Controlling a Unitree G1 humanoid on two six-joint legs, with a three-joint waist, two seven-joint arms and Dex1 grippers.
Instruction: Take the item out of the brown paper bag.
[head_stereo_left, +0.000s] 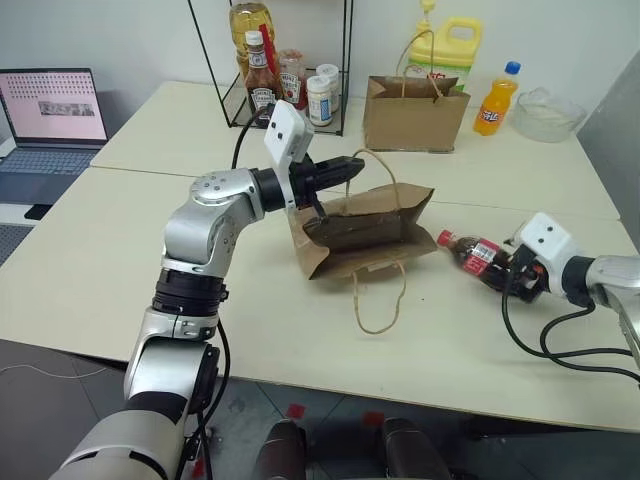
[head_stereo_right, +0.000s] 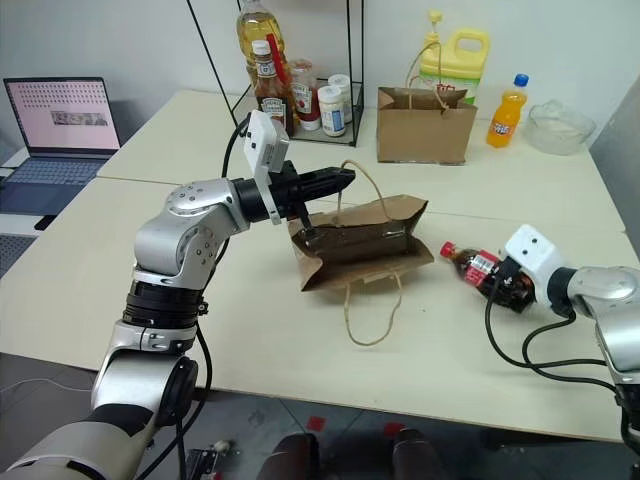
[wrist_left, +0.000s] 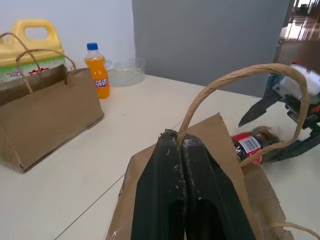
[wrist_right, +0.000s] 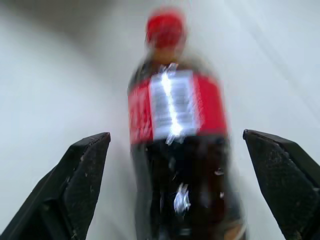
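Observation:
The brown paper bag (head_stereo_left: 365, 235) is held tipped by one handle over the middle of the table, mouth facing up and toward me. My left gripper (head_stereo_left: 350, 168) hovers above its rim, shut on one twisted cord handle (wrist_left: 235, 80), which loops up from between the fingertips. The other handle hangs down toward me. The item, a cola bottle (head_stereo_left: 468, 250) with a red cap and label, lies on the table just right of the bag, outside it. My right gripper (wrist_right: 175, 136) is open, its fingers (wrist_right: 82, 165) standing wide on either side of the bottle's body without touching it.
At the back stand a smaller brown bag (head_stereo_left: 415, 112), a yellow jug (head_stereo_left: 450, 45), an orange soda bottle (head_stereo_left: 495, 100) and a glass bowl (head_stereo_left: 545, 112). A wire rack (head_stereo_left: 290, 85) with a ketchup bottle and jars is back centre. A laptop (head_stereo_left: 50, 120) sits far left.

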